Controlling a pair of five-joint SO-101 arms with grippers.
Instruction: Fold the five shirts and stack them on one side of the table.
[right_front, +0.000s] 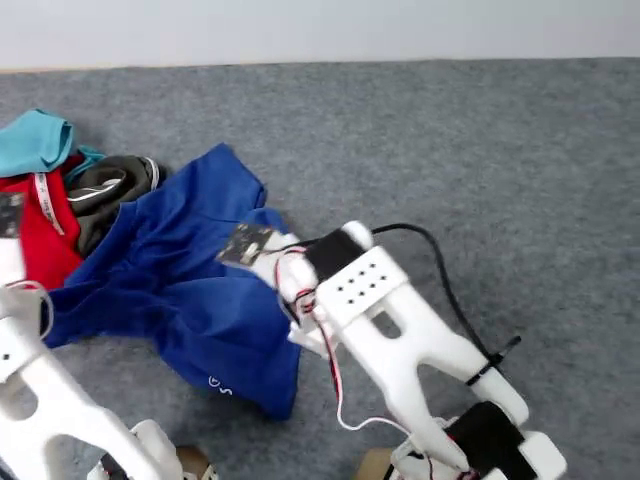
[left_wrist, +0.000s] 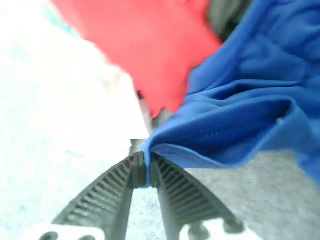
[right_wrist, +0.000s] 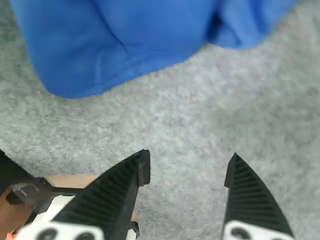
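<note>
Most of the grey table (right_front: 500, 150) stretched away to the right of the clothes, and we judged that side the likely room for spreading and stacking, since nothing looked folded yet. The blue shirt (right_front: 190, 290), the biggest garment, sprawled crumpled left of centre. One edge was drawn toward the near-left corner because the left end effector (left_wrist: 145, 167) was clenched on a fold of its hem, the cloth pinched between the ribbed fingers (left_wrist: 112, 187). We took that as a hold for dragging it clear of the pile. The red shirt (right_front: 45, 235) lay bunched at the table's left edge, partly under the blue one, with a dark grey shirt (right_front: 110, 190) balled just behind it and a teal shirt (right_front: 35, 140) at the far-left corner, touching the red. The right end effector (right_wrist: 190, 167) hung released, jaws spread wide over grey table just beside the blue shirt's right edge, holding nothing. We judged it placed to take a second edge. We counted four shirts. A pale blurred mass (left_wrist: 55, 115) beside the red shirt in the left wrist view might have been the fifth or part of an arm, and we could not tell which. In the high view the right arm (right_front: 400, 340) covered its own fingertips, the left arm (right_front: 40, 390) hid the pinched corner, and the frame's edge cut off the red shirt.
</note>
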